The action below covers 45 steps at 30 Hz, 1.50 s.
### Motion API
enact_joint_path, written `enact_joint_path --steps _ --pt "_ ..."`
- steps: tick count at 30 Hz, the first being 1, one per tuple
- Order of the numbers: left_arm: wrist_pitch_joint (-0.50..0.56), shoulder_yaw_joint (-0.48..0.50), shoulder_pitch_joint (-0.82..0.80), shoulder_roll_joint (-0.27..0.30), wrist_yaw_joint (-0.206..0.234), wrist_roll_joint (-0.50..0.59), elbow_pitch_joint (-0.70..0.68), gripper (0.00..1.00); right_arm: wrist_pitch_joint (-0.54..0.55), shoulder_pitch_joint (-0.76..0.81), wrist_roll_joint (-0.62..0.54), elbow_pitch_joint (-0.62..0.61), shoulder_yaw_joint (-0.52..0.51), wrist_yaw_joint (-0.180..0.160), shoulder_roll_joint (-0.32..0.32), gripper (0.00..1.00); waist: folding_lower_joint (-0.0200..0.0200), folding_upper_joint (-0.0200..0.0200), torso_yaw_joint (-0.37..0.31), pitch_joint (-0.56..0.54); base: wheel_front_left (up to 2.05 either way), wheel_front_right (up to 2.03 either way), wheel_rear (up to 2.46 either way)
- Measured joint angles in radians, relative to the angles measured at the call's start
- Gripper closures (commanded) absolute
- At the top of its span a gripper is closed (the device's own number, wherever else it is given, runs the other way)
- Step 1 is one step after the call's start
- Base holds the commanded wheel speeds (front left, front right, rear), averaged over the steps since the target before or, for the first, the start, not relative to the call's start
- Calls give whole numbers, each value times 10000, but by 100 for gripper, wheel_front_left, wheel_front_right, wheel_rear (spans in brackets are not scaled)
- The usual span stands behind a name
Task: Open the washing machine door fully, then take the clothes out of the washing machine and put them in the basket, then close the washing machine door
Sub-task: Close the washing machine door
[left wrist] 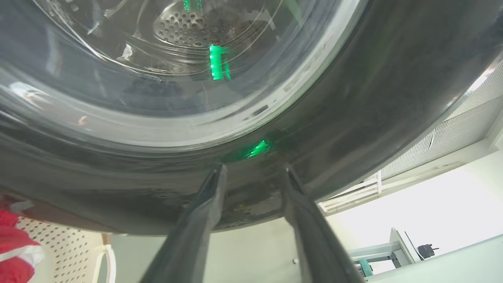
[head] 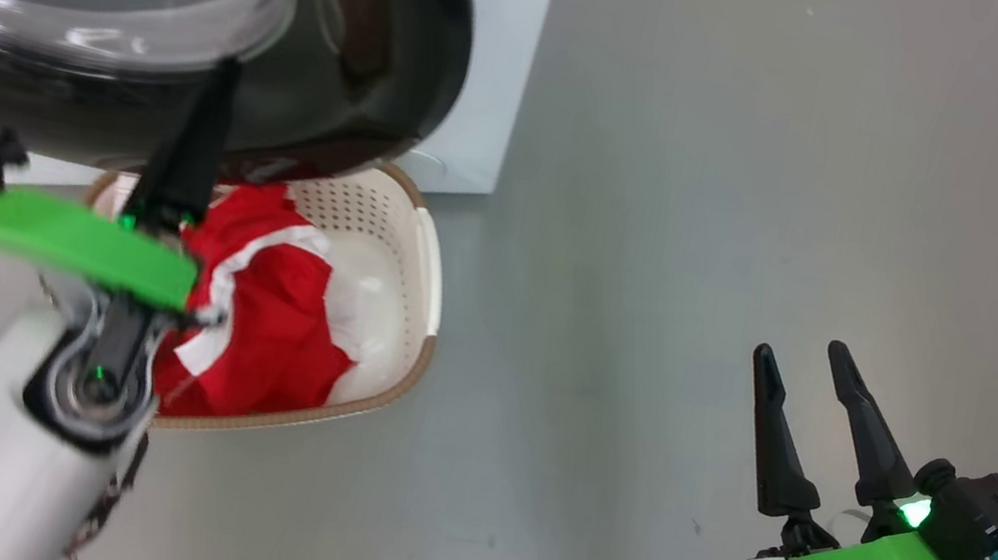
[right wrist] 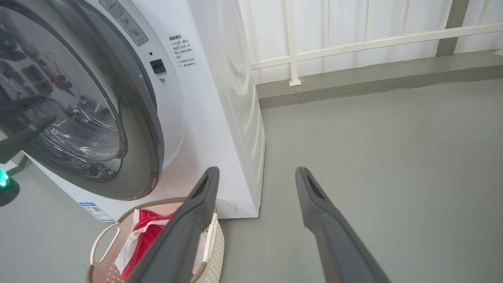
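The washing machine door (head: 361, 74) is taken as the reference. The clothes (head: 269, 323) are seen lying inside the basket (head: 418, 307), which stands on the floor directly beneath the door's lower rim and just in front of the washing machine (right wrist: 212, 98). The unloading is therefore judged done, and the shutting of the door is judged to be the step in hand. From the right wrist view the door appears still swung open, out from the machine's front, so it is not latched. The left gripper (left wrist: 254, 173) is held just under the door, with its fingers (left wrist: 196, 220) pointed up along their own length straight at the glossy black rim. The tips are at the rim or touching it, and the rim's curve runs crosswise to the gap between them. The jaws are seen partly parted, with nothing caught between them. The right gripper (head: 800, 349) is held well apart from the door, over bare floor, its jaws spread wide and empty. The left arm is thus by far the nearer one, and any last push on the door would be expected from it, directed along the fingers' axis into the rim.
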Motion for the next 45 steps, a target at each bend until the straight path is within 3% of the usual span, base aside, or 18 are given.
enact_joint_path --steps 7,23,32,41,45 --pt "-2 502 1332 -142 -2 169 -31 0 0 50 -349 155 -245 0 -2 0 1 0 491 -403 0 0 0" --pt "-2 1868 4599 -357 -6 2324 -364 0 0 552 -562 236 -581 0 0 0 0 0 1240 -1259 0 0 0" --pt "0 2941 5612 -633 -8 4337 -518 0 0 1119 -656 261 -688 0 6 0 1 0 1433 -1534 0 0 0" --pt "0 4314 6357 -974 -12 8146 -1248 0 0 1357 -834 209 -936 0 23 0 0 0 1537 -1658 0 0 0" --pt "0 5003 6577 -1421 -13 9779 -1797 0 0 1358 -834 186 -957 0 27 0 0 0 1542 -1665 0 0 0"
